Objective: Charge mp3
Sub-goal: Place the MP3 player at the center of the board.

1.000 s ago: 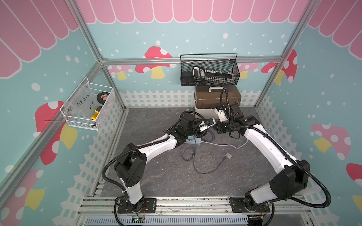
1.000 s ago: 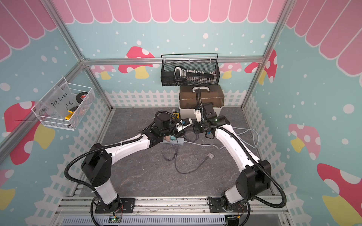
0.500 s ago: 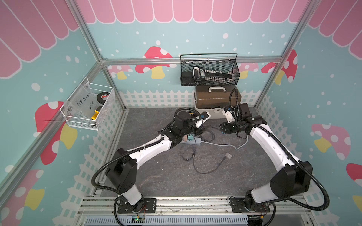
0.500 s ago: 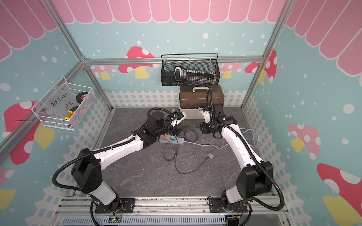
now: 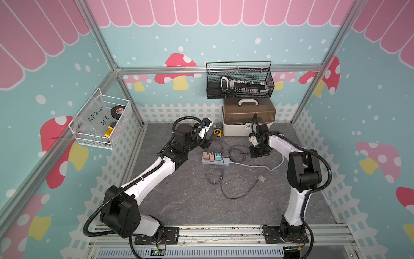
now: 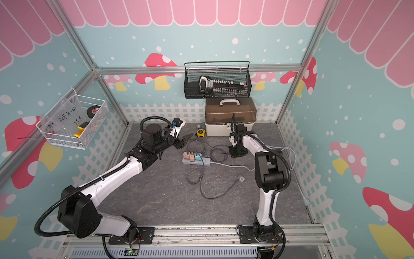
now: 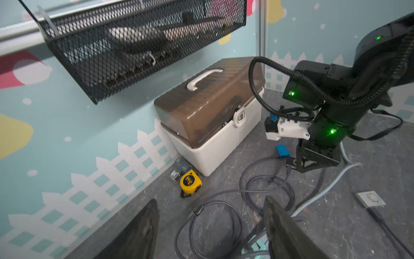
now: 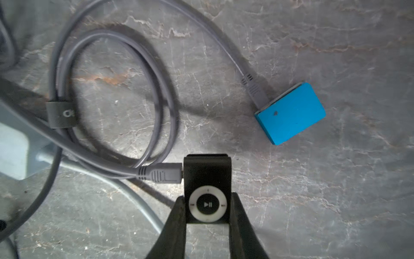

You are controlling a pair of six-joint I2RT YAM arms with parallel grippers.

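My right jaws pinch the black mp3 (image 8: 207, 172) down at the surface (image 8: 313, 201), with the grey plug (image 8: 160, 174) butted against its side. The blue player (image 8: 291, 114) lies near, its own cable in. Left jaws are wide and empty, up by the power strip (image 5: 215, 160). Cable loops (image 8: 167, 112) clutter the middle. Tape measure (image 7: 190, 182) sits beside the toolbox (image 7: 212, 139). Silver player (image 5: 261, 178) lies well apart.

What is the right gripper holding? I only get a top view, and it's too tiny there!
Observer: The right wrist view shows the right gripper shut on a black mp3 player.
Operator: Is it plugged in?
Observer: A grey plug meets its side, seemingly pushed in.
Operator: Anything else down there?
Observer: A blue player lies on the floor beside it, with its own cable attached.
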